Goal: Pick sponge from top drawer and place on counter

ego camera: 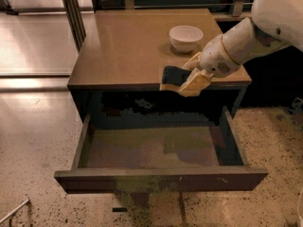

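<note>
Dark blue over yellow, the sponge (171, 75) is sitting pinched in the closed gripper (185, 77), hanging right at the front lip of the tabletop (128, 46). That is about 6 o'clock from the white bowl (186, 37) and above the open top drawer (161, 178). Part of it is seemingly overhanging the edge, so releasing here is risking a tumble into the drawer or onto the speckled floor (270, 126). Carrying it toward 12 o'clock is taking the white arm (246, 32) close to the bowl, which could get nudged. Travelling too low is also risking the sponge catching the lip and twisting out of the grip.
</note>
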You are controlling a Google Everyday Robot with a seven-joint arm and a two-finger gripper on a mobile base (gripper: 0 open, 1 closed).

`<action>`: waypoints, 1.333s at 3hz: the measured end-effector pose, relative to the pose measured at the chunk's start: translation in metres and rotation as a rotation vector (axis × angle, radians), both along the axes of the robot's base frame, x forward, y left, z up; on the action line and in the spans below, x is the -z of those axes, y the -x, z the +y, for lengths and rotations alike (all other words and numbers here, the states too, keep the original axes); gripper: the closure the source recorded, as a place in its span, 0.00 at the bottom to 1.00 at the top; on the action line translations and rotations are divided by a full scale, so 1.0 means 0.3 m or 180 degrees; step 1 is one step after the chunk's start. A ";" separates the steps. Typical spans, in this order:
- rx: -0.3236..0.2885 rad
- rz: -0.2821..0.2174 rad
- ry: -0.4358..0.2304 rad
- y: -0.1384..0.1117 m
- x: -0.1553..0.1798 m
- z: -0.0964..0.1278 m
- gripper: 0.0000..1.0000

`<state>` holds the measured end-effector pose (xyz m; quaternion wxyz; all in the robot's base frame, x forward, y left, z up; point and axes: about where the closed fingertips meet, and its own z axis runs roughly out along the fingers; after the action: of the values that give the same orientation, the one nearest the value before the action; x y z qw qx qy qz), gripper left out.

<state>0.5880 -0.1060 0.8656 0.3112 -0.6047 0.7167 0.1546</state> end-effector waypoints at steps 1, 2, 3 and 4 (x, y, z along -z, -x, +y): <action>0.0179 -0.0050 0.0052 -0.080 -0.019 0.014 1.00; 0.0347 -0.0146 0.0116 -0.215 -0.029 0.026 1.00; 0.0410 -0.0188 0.0088 -0.355 -0.015 0.050 1.00; 0.0457 -0.0187 -0.0019 -0.467 0.018 0.076 1.00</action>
<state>0.7281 -0.0832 0.8603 0.3441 -0.5551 0.7483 0.1163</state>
